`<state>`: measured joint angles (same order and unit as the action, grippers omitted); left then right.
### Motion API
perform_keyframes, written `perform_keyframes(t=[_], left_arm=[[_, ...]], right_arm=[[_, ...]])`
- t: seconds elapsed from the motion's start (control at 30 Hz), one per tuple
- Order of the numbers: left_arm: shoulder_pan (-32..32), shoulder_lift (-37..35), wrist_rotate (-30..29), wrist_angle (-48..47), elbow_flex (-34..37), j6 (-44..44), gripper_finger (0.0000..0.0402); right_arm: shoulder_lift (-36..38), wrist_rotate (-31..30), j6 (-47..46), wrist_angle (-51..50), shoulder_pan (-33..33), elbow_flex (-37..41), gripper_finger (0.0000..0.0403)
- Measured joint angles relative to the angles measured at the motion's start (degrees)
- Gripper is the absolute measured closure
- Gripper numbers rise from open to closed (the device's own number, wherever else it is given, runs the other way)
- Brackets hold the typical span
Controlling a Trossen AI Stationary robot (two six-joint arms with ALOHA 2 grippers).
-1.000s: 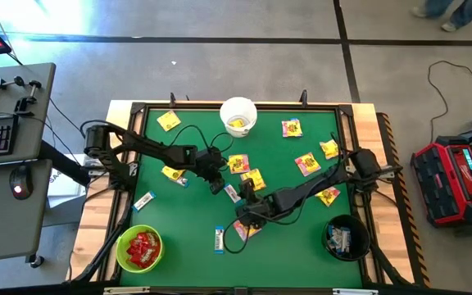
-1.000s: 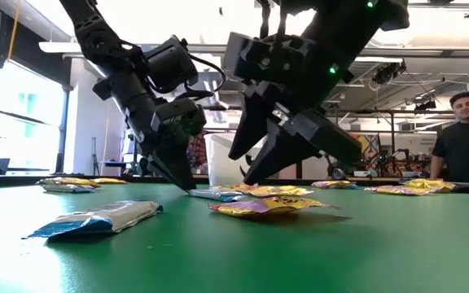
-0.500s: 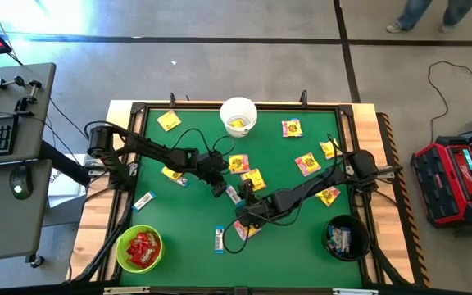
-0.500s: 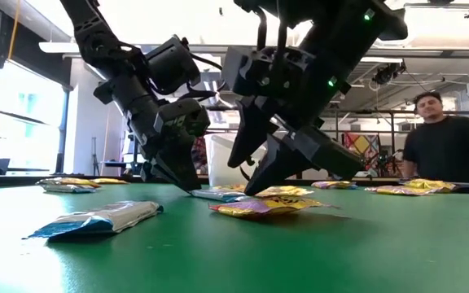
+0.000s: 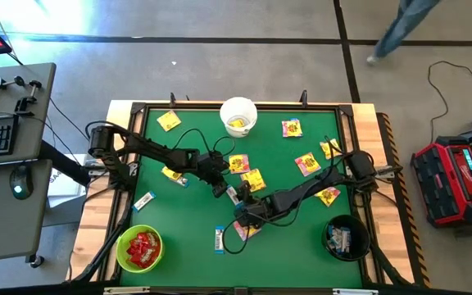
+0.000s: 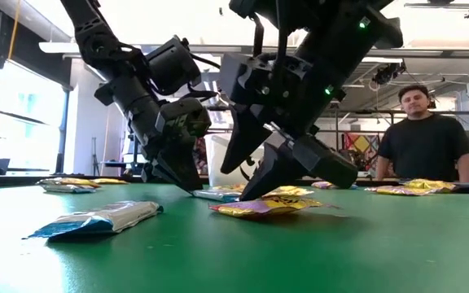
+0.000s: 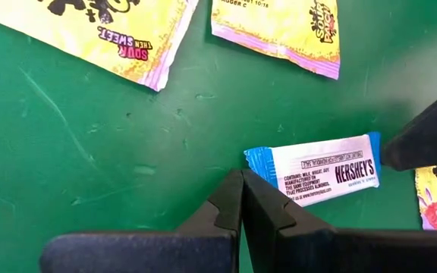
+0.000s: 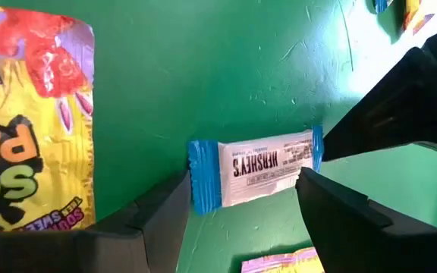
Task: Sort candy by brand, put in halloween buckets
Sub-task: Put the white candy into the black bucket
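Note:
A white-and-blue candy bar [image 5: 233, 194] lies flat on the green table between my two grippers. My left gripper [image 7: 241, 182] is shut, with its tips at one blue end of the bar [image 7: 321, 171]. My right gripper [image 8: 241, 201] is open and low over the bar [image 8: 256, 171], one finger near each end. Yellow packets [image 5: 252, 179] lie around them. The white bucket [image 5: 238, 115] holds yellow packets, the lime green bucket [image 5: 139, 248] red ones, and the black bucket [image 5: 345, 238] bars. My left gripper's shut fingertips [image 7: 234, 189] come slanting down from the table's left and meet the bar's blue end [image 7: 255, 158]. The bar lies flat on the table. My right gripper has one finger [image 7: 423, 140] against the bar's other blue end [image 7: 374, 148]; whether the second finger touches, I cannot tell.
A yellow packet [image 5: 247, 229] lies under the right arm, and more [image 5: 307, 163] are spread over the far half. Two other bars [image 5: 219, 238] [image 5: 144, 201] lie toward the near left. A person [image 6: 422, 134] stands beyond the table.
My right gripper has come down and moved a little toward the table's left, closing in over the bar. The bar has stayed put. The person behind the table has walked closer to the middle.

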<state>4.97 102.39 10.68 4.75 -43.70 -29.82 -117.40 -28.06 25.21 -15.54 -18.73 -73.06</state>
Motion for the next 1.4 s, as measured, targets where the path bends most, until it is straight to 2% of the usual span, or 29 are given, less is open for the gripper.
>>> perform_keyframes(t=[0.93, 1.07, 1.4], left_arm=[[-2.75, 0.46, 1.07, 1.47, 0.13, 0.02, 0.0401], [-2.8, 0.46, 1.31, 1.49, 0.13, 0.03, 0.0401], [-2.8, 0.46, 1.46, 1.53, 0.13, 0.39, 0.0401]], right_arm=[[-0.04, -3.62, 3.11, 2.79, 0.73, 0.02, 0.0178], [-0.04, -3.87, 3.78, 3.01, 0.81, 0.02, 0.0209], [-0.04, -3.34, 3.78, 2.97, 1.1, 0.04, 0.0327]])
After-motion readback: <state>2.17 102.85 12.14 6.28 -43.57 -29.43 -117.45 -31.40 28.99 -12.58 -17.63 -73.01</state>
